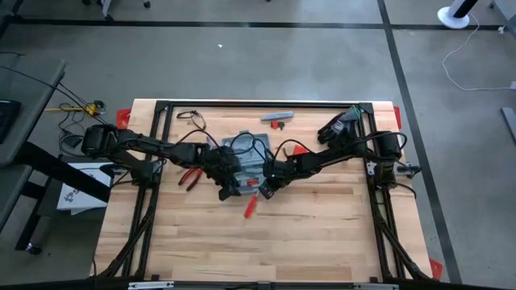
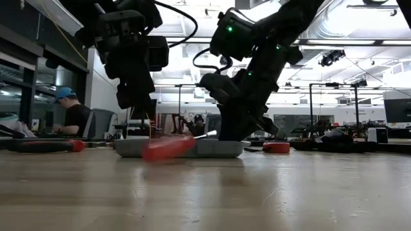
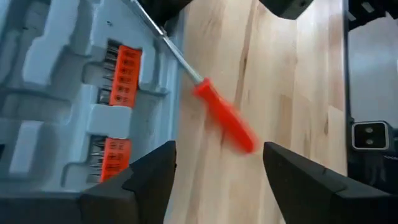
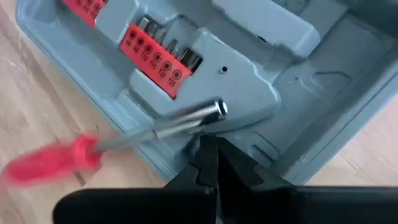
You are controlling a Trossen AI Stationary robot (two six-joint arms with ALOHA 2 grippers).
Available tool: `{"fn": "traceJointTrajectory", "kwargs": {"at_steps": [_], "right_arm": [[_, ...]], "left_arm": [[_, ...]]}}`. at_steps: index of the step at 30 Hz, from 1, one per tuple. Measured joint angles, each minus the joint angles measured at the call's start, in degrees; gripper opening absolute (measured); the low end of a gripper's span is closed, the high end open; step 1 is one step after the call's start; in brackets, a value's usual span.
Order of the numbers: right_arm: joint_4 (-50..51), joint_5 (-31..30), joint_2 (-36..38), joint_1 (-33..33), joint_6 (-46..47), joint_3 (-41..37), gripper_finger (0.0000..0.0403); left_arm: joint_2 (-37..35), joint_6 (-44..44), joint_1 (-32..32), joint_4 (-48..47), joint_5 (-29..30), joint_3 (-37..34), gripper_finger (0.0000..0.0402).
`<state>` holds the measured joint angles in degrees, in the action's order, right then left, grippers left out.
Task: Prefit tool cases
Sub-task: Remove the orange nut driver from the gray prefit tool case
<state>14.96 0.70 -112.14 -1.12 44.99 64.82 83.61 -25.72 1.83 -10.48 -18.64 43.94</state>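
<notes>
Left gripper [image 3: 217,171]: fingers spread wide, empty, hanging well above the table at the near edge of the case.
Screwdriver [image 3: 224,115]: red handle, blurred; lies between the open fingers and a little ahead of them, handle on bare wood, steel shaft slanting up over the case rim.
Long axis: runs diagonally, handle toward the left gripper, tip toward the right gripper.
Right gripper [image 4: 208,163]: fingers pressed together, holding nothing, tip just beside the shaft's end.
Tool case [image 1: 246,153]: grey-blue, lying open at mid-table between both arms, orange bit strips [image 4: 158,53] seated in its recesses.
Nearer arm: left, for the handle.
Judgement: a re-grasp needs fingers squared across the handle.
Left of the case: pliers. Far side: grey bar [image 1: 276,118].
</notes>
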Motion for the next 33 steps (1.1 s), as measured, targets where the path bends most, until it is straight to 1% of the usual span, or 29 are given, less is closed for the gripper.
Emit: {"fn": "traceJointTrajectory", "kwargs": {"at_steps": [4,9,14,17,21,24,25,29,33], "right_arm": [[-0.59,0.38,0.0,0.49,-0.04,-0.04,0.0],[-1.9,1.07,-0.07,1.24,-0.44,-0.07,0.0],[-2.16,0.9,0.07,1.41,-0.44,-0.09,0.0],[-1.3,-2.68,1.48,0.48,-0.06,-0.34,0.0],[1.12,-9.17,6.25,-1.9,1.57,-0.3,0.0],[2.85,-10.92,8.37,-4.12,2.6,-0.22,0.0],[3.22,-10.81,8.5,-4.88,2.62,-0.22,0.0],[3.04,-6.59,8.07,-7.53,2.79,-0.19,0.0],[6.9,-6.12,5.73,-9.36,4.58,-0.17,0.0]], "left_arm": [[0.92,-0.68,0.02,0.15,0.73,0.02,0.0245],[2.83,-0.7,0.02,1.17,0.66,0.01,0.0244],[2.89,-0.68,0.02,1.41,0.77,0.02,0.0243],[2.89,0.19,0.02,1.42,0.96,0.02,0.0243],[2.89,0.79,0.09,1.41,1.66,0.02,0.0243],[2.89,0.83,0.32,1.4,2.51,0.02,0.0243],[2.89,0.84,0.47,1.43,2.71,0.02,0.0243],[2.89,1.56,1.26,1.67,3.0,0.02,0.0243],[2.89,2.38,1.97,1.79,3.46,0.01,0.0243]]}}
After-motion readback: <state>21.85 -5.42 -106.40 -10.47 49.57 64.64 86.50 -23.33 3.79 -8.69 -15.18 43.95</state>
